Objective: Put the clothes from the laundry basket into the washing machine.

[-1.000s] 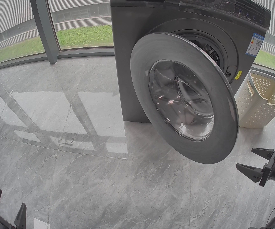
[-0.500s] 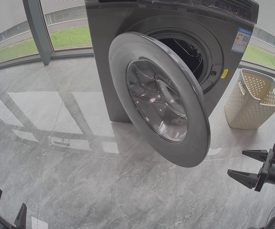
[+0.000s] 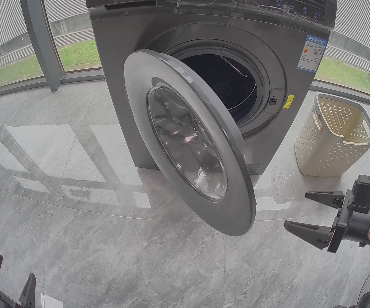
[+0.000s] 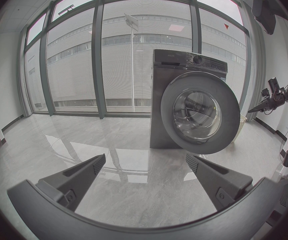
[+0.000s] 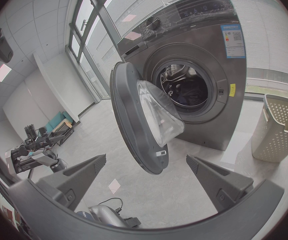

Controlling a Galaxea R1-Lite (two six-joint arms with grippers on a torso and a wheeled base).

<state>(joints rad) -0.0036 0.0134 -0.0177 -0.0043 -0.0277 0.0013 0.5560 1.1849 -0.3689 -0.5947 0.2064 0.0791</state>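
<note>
Laundry basket [image 3: 322, 150], cream and perforated, is the far-right item. Nearest, at the near left edge, the left end effector [image 3: 14, 266] has its fingers apart. At the right, the right end effector [image 3: 296, 210] is also spread apart above the grey floor [image 3: 86, 236]. Farther off, the door [image 3: 189, 142] hangs wide open. Behind it is the washing machine [image 3: 121, 65], with the basket upright just to its right.
</note>
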